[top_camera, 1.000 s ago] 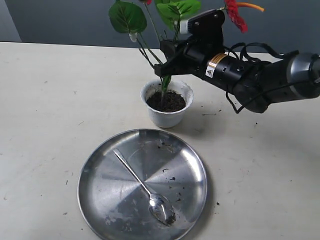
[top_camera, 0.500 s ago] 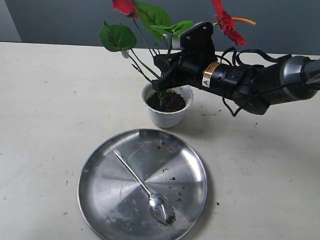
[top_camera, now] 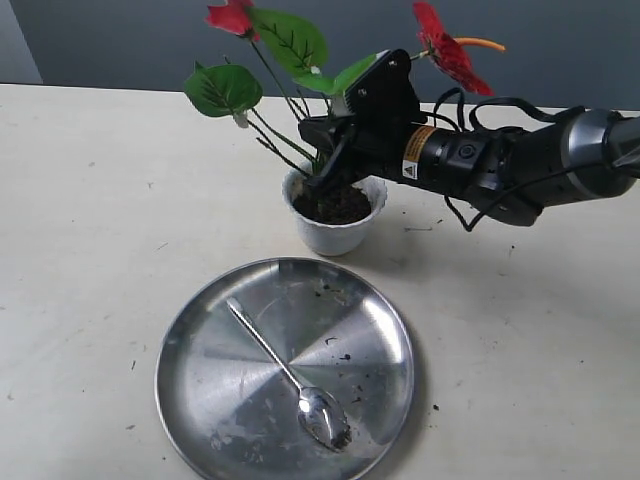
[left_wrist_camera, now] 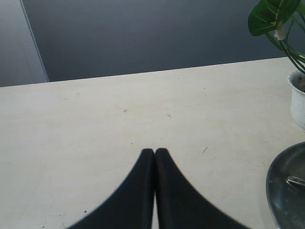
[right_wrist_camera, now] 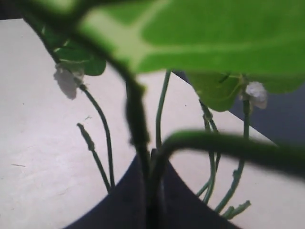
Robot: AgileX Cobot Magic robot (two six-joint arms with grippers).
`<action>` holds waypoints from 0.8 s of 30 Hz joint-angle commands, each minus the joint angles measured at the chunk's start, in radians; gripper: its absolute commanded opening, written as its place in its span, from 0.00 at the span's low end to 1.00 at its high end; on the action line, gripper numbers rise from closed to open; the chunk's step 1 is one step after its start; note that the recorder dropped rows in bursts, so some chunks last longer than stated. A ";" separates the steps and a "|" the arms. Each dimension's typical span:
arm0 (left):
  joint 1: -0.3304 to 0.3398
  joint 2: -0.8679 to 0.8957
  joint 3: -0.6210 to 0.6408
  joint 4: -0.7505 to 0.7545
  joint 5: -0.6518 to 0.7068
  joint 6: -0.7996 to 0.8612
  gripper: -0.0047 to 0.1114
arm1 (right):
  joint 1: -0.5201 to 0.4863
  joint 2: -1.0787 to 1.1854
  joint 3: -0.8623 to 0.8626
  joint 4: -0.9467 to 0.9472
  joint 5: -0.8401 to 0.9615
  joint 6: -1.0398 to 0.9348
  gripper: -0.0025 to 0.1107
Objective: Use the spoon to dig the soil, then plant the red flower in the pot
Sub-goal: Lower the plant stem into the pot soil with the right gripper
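A pale, scuffed table (top_camera: 90,200) carried a broad round steel plate (top_camera: 220,400), brushed and speckled with crumbs, the slim shiny spoon (top_camera: 285,375) lying across it. Behind stood the small white scalloped pot (top_camera: 335,235) of dark crumbly soil (top_camera: 340,207). The right gripper (top_camera: 322,178) was clamped on the red flower (top_camera: 440,45) stems just above the soil. Only the right wrist view showed the thin stems (right_wrist_camera: 162,109) pinched between its fingers; the left gripper (left_wrist_camera: 154,151), fingers pressed together and empty, appeared solely in its own view.
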 commanded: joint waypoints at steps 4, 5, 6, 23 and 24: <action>-0.005 -0.001 -0.002 0.001 -0.014 -0.004 0.05 | 0.001 0.019 0.021 -0.142 0.185 0.032 0.02; -0.005 -0.001 -0.002 0.001 -0.014 -0.004 0.05 | 0.001 0.019 0.021 -0.170 0.185 0.062 0.02; -0.005 -0.001 -0.002 0.001 -0.014 -0.004 0.05 | 0.001 0.019 0.021 -0.202 0.185 0.091 0.02; -0.005 -0.001 -0.002 0.001 -0.014 -0.004 0.05 | 0.001 0.010 0.021 -0.239 0.260 0.251 0.02; -0.005 -0.001 -0.002 0.001 -0.014 -0.004 0.05 | 0.001 0.005 0.021 -0.239 0.264 0.253 0.02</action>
